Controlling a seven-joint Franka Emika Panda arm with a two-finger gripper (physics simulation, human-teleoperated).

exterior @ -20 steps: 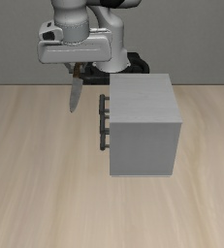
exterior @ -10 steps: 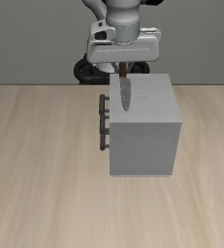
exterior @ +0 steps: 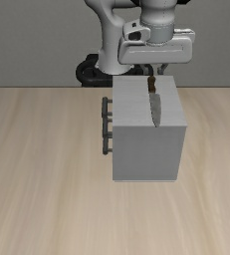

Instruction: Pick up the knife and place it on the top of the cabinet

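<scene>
In the exterior view, the tool (exterior: pixel 152 72) hangs above the grey cabinet (exterior: pixel 136 151), its fingers open above the dark handle of the knife (exterior: pixel 154 106). The knife is at the cabinet's top, toward the view's right; whether it touches cannot be told. The cabinet stands on the wooden table (exterior: pixel 42 184), with dark drawer handles (exterior: pixel 108 127) on its left face.

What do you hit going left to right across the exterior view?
Robot base → cabinet handles → knife, at the cabinet top.
</scene>
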